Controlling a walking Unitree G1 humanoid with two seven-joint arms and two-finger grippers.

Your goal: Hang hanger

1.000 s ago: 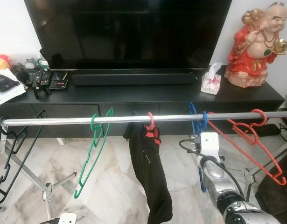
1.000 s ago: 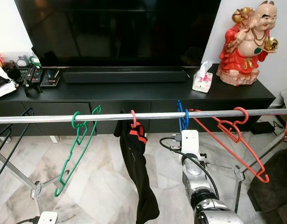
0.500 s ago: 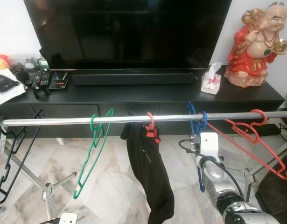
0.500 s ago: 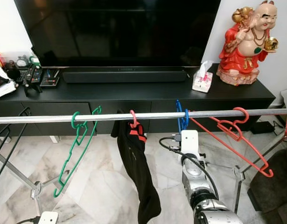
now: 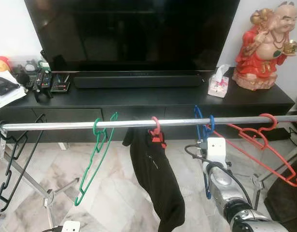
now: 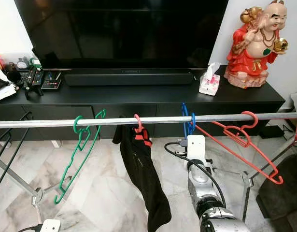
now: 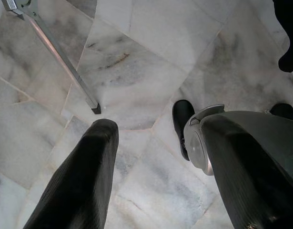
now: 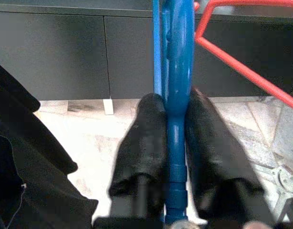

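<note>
Left eye view runs along the metal rail (image 5: 56, 125): a black hanger (image 5: 8, 159) at the far end, a green hanger (image 5: 96, 159), a red hanger carrying a black garment (image 5: 155, 179), then the blue hanger (image 5: 203, 126) with its hook already over the rail, and an orange-red hanger (image 5: 261, 145) beyond. Hanging looks done; letting go and withdrawing remain, I judge. The left gripper (image 7: 156, 157) hangs idle over the marble floor (image 7: 136, 71), fingers spread and empty. The right gripper (image 8: 176, 138) has its fingers (image 8: 141, 143) clenched on the blue hanger's stem, which sits squarely between them, below the rail.
</note>
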